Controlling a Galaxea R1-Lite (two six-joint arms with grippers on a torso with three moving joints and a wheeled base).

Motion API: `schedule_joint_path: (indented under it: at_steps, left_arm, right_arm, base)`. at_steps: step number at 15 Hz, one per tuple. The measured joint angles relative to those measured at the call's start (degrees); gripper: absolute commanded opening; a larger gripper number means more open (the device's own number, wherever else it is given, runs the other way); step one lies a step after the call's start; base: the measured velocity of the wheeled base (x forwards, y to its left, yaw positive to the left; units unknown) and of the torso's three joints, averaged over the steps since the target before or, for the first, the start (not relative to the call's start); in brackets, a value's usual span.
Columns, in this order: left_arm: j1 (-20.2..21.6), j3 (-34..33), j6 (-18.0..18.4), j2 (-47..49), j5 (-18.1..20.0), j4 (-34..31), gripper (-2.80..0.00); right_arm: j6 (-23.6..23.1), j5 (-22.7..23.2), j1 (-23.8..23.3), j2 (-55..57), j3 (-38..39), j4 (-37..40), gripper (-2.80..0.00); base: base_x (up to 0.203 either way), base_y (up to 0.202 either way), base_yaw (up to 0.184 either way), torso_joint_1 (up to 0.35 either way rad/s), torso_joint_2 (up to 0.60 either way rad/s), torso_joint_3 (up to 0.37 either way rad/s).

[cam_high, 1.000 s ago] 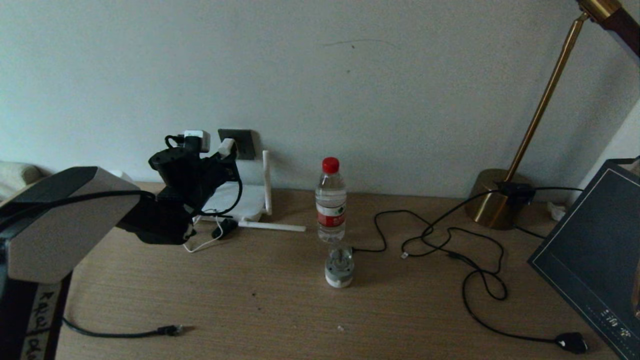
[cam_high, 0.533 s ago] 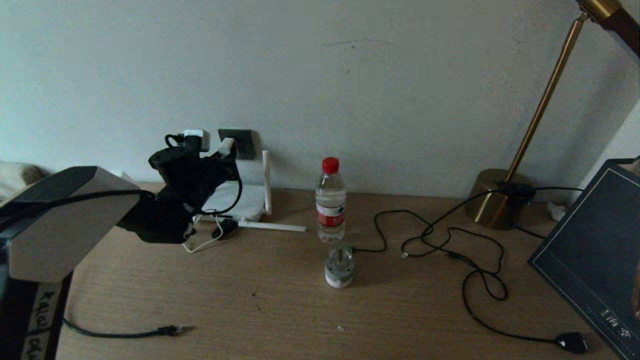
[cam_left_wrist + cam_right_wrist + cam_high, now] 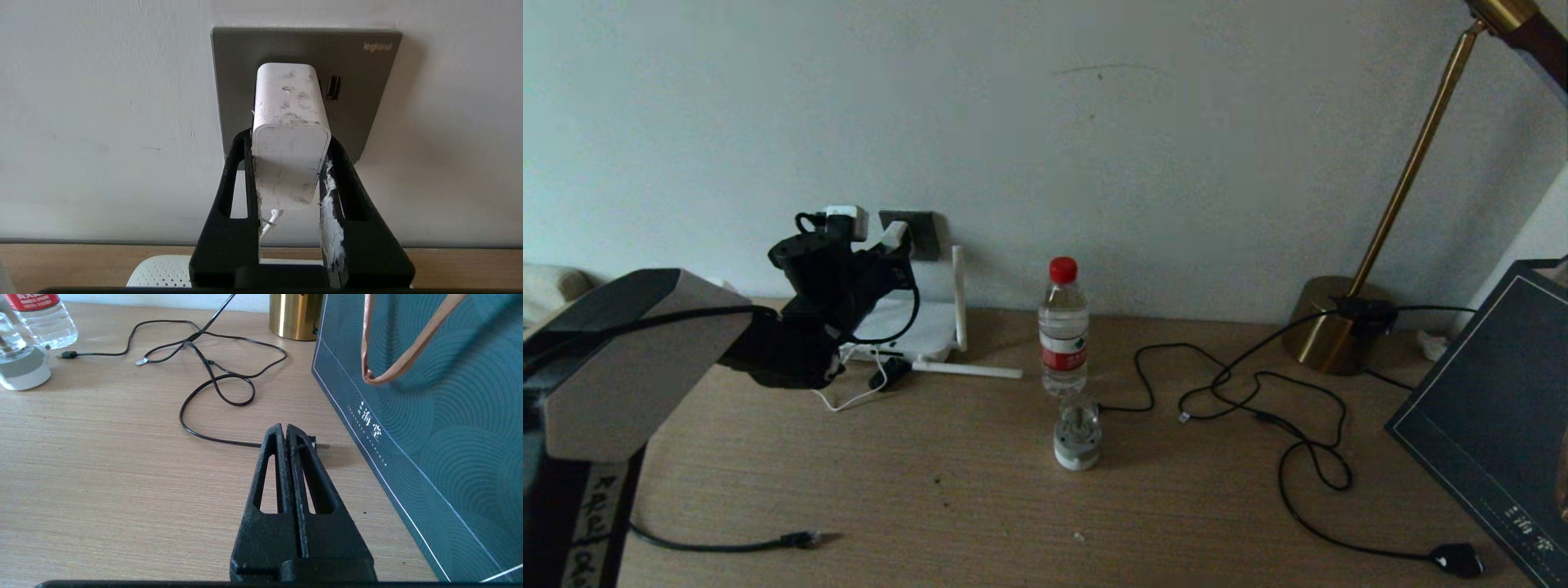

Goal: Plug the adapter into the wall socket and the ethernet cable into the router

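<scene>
My left gripper point(image 3: 890, 249) is shut on the white adapter point(image 3: 895, 237), held up at the dark grey wall socket point(image 3: 923, 234). In the left wrist view the adapter point(image 3: 291, 122) sits between both fingers, its far end at the socket plate point(image 3: 367, 81). Its prongs are hidden. The thin white cord point(image 3: 849, 400) hangs to the table. Below lies the white router point(image 3: 915, 327) with stick antennas point(image 3: 958, 294). The black ethernet cable point(image 3: 1152, 384) lies front left, with its clear-tipped plug point(image 3: 1183, 416). My right gripper point(image 3: 286, 428) is shut and empty, low over the table.
A water bottle point(image 3: 1063, 327) and a small glass jar point(image 3: 1077, 437) stand mid-table. A brass lamp point(image 3: 1327, 331) with its black cord and plug point(image 3: 1458, 560) sits at the right, beside a dark paper bag point(image 3: 1494, 416). Another black cable end point(image 3: 800, 539) lies right of the bottle.
My left gripper has edged slightly up and toward the wall with the adapter, bringing it closer to the socket plate. Nothing else has moved.
</scene>
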State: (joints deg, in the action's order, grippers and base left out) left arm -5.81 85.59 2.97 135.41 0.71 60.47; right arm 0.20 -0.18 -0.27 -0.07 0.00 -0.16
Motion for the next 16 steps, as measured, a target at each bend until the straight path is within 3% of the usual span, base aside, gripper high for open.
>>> schedule_joint_path:
  at_steps: [16]
  left_arm:
    - [0.09, 5.70, 0.01, 3.30, -0.05, -2.84, -2.80]
  right_arm:
    - [-0.04, 0.00, 0.00, 0.00, -0.02, 0.02, -2.80]
  base:
    - [0.000, 0.000, 0.000, 0.000, 0.00, 0.000]
